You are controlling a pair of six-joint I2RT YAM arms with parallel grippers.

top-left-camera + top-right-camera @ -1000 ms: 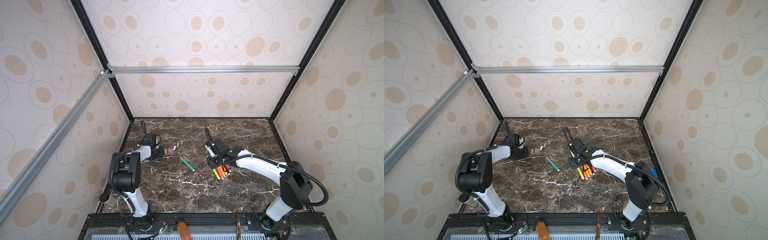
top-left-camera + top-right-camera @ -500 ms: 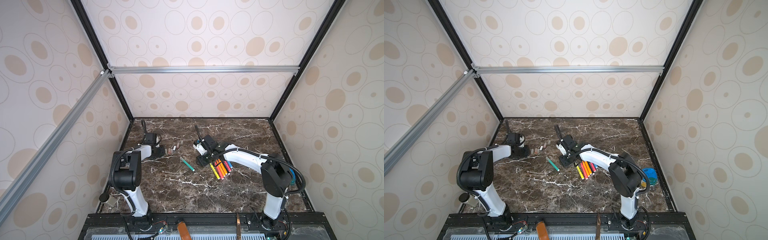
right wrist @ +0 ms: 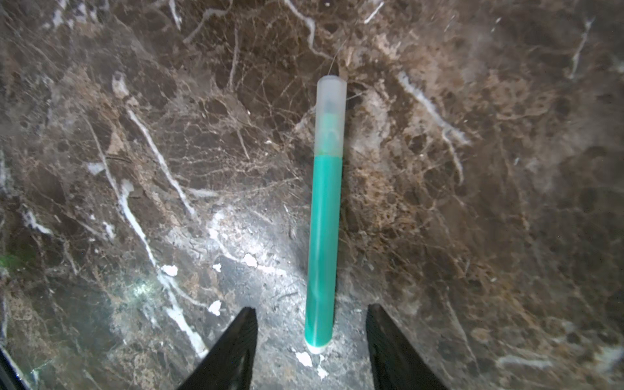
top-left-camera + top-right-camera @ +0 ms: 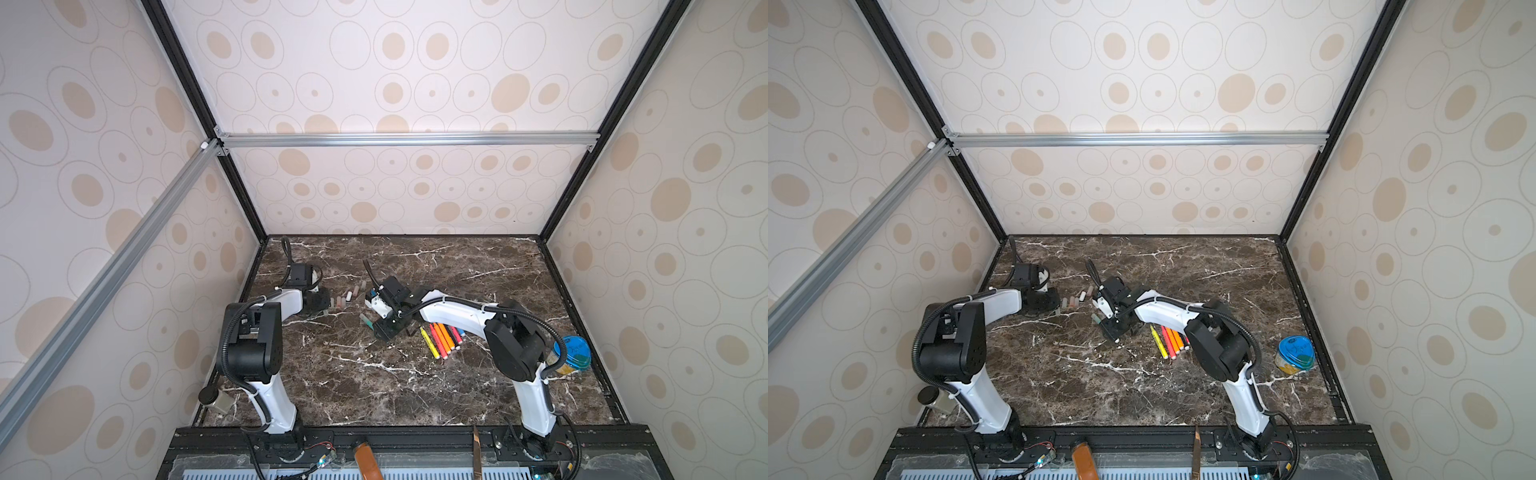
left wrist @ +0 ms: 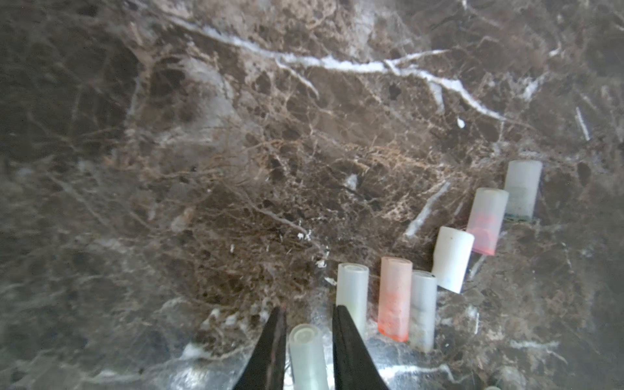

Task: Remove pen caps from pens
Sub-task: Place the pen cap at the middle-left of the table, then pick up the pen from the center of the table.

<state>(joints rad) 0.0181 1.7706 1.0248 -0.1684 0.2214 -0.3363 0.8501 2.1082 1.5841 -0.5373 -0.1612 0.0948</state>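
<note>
Several loose pen caps (image 5: 422, 307) lie in a row on the marble; one is white (image 5: 452, 258) and two are tinted pink. My left gripper (image 5: 309, 309) is low at the near end of that row, slightly open. A translucent cap (image 5: 305, 354) lies between its fingers with a thin gap on each side. In both top views the left gripper (image 4: 326, 301) sits beside the caps (image 4: 345, 299). My right gripper (image 3: 311, 307) hangs open over a green pen (image 3: 324, 219) that wears its cap (image 3: 331, 114). The pen's white end lies between the fingers, untouched. Several uncapped pens (image 4: 442, 338) lie side by side under the right forearm.
A blue-lidded can (image 4: 571, 353) stands near the right wall. A small jar (image 4: 214, 399) sits at the front left corner by the left arm's base. Patterned walls close in the marble table (image 4: 415, 386) on three sides. Two tool handles (image 4: 365, 461) poke up at the front rail.
The right arm has swung left from the row of pens to above the green pen, and its jaws have widened. The left gripper has loosened slightly around its cap.
</note>
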